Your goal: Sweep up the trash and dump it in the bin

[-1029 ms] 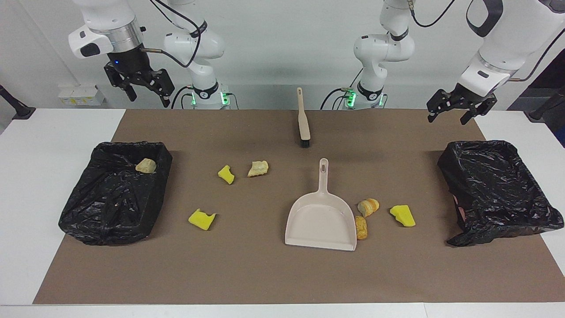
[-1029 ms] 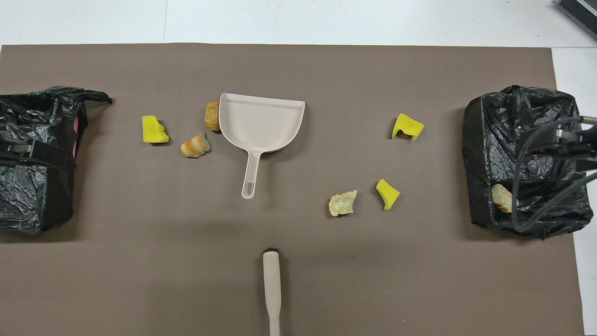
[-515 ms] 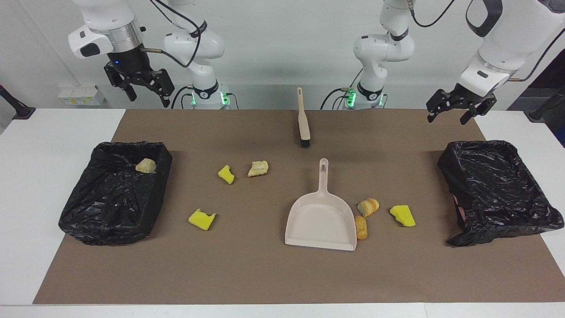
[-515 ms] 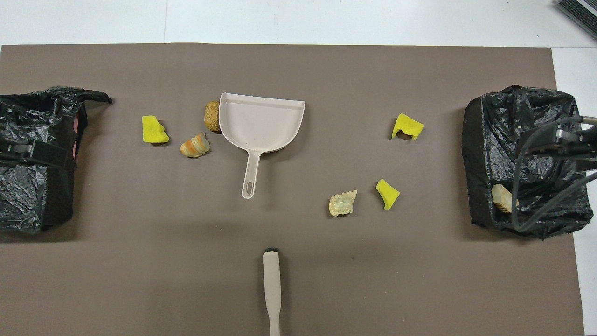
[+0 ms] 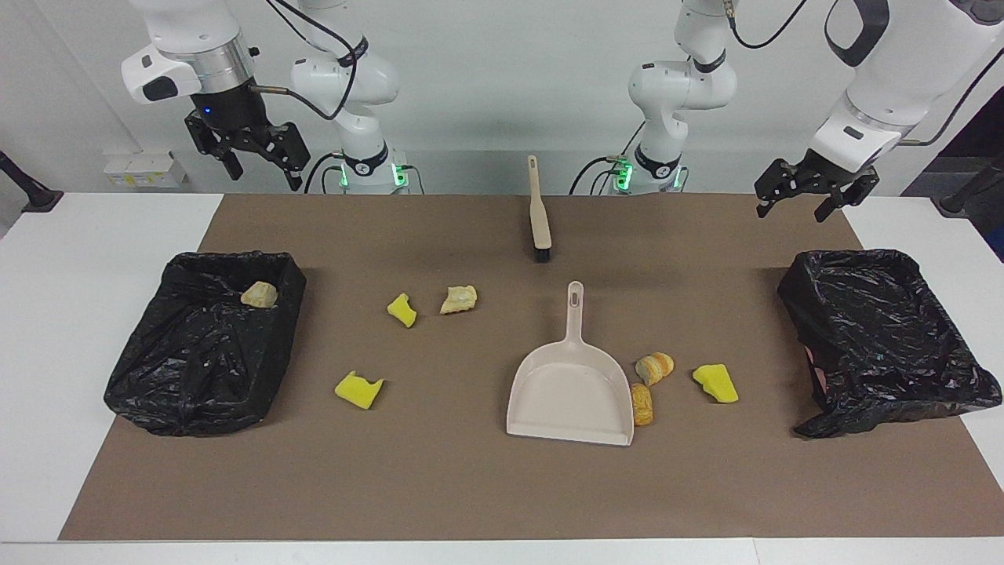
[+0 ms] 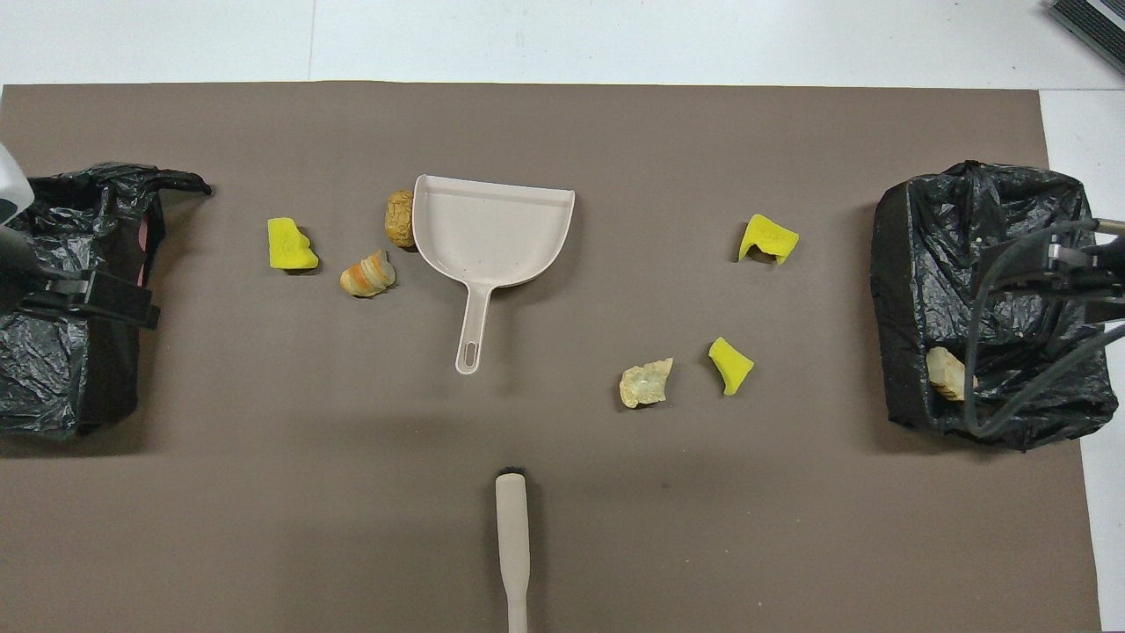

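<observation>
Brown paper matting (image 5: 471, 486) covers the middle of the white table. Items follow in order across the facing view.

Right gripper (image 5: 259, 161): raised over the bin at the right arm's end, fingers spread apart, holding nothing.

Black-lined bin (image 5: 200, 341) at the right arm's end: one pale tan scrap (image 5: 259, 295) lies inside, against the wall nearest mid-table.

Loose trash on the mat beside this bin: a yellow sponge chunk (image 5: 358, 390), and nearer the robots a smaller yellow chunk (image 5: 402, 310) just beside a pale bread-like lump (image 5: 459, 299). The two are close but apart.

Hand brush (image 5: 539, 210): beige handle, black bristles, lying at mid-table near the robots' edge, bristle end pointing away from the robots. Untouched.

Dustpan (image 5: 571, 392): beige, flat on the mat, handle pointing toward the robots, pan empty.

Trash beside the dustpan, toward the left arm's end: an orange-brown lump (image 5: 642, 404) touching the pan's side wall; a striped tan-orange lump (image 5: 654, 367) just beside it, nearer the robots; a yellow sponge chunk (image 5: 715, 384) a little apart.

Second black-lined bin (image 5: 886, 337) at the left arm's end: contents cannot be made out.

Left gripper (image 5: 800, 196): raised over the inner side of that bin, fingers spread apart, holding nothing.
</observation>
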`<state>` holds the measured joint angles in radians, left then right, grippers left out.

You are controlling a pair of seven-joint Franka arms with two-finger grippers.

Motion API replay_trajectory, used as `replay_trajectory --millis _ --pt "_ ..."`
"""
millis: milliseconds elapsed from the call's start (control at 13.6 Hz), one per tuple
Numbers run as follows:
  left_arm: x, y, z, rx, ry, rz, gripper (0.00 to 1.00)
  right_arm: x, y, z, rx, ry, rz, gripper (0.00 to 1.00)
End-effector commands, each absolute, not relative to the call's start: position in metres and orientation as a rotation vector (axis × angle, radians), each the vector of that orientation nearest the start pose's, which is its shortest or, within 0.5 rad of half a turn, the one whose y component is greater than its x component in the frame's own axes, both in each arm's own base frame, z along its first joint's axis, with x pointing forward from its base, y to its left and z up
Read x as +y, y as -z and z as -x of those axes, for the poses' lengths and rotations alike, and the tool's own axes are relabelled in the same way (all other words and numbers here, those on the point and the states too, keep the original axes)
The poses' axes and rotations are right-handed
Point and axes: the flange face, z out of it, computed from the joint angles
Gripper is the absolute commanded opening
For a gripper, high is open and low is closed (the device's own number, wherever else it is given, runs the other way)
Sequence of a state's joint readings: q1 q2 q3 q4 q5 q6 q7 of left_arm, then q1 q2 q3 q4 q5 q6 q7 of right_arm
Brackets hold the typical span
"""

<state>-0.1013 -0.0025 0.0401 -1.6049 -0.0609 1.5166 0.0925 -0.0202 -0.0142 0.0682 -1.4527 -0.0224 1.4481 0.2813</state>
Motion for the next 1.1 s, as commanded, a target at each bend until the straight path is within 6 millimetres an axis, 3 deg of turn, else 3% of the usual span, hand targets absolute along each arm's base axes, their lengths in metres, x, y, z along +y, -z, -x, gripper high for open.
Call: replay_trajectory --millis 0,294,735,882,1029 --pt "-0.069 -0.585 -0.528 0.317 -0.156 3.214 1.00 0.020 -0.680 -0.532 0.338 0.001 3.129 1.00" --pt "-0.120 -0.550 -0.498 0.315 -0.088 3.216 1.00 0.020 -0.680 -0.533 0.336 0.006 3.129 1.00" --pt "-0.185 -0.474 -0.446 0.471 -0.163 3.178 1.00 0.020 -0.680 -0.532 0.339 -0.001 3.131 1.00" --pt "-0.211 -0.443 -0.419 0.428 -0.195 3.167 1.00 0.020 -0.680 -0.532 0.339 0.004 3.130 1.00" --pt "-0.250 -0.403 -0.379 0.422 -0.234 3.138 1.00 0.020 -0.680 -0.532 0.339 0.004 3.130 1.00"
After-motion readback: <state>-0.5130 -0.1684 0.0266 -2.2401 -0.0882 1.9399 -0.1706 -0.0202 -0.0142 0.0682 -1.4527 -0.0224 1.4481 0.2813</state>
